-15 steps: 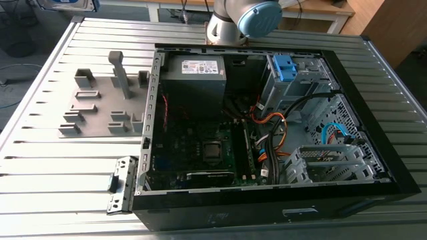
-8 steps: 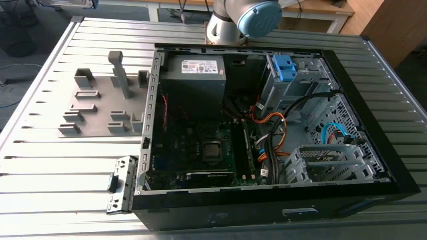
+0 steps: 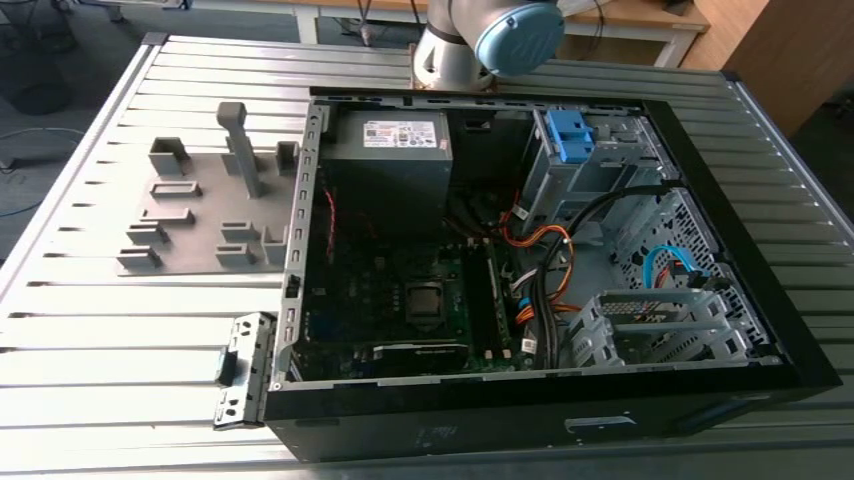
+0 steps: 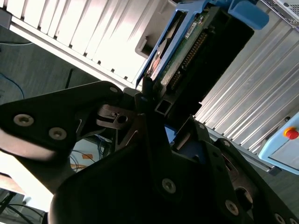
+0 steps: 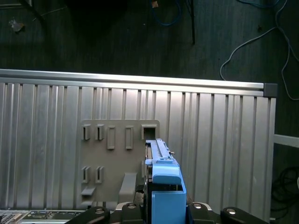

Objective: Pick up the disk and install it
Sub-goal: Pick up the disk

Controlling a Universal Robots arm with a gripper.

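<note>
A: Gripper status?
B: Clamped on the disk, pinching it by one end, edge-on. Looks deliberate: the blue rails are left free for sliding into a bay.
A: Where's the disk?
B: In the air over the grey holder plate on the ribbed table. Not in the computer case yet; that sits at the exterior view's right of the plate, drive cage at its far side.
</note>
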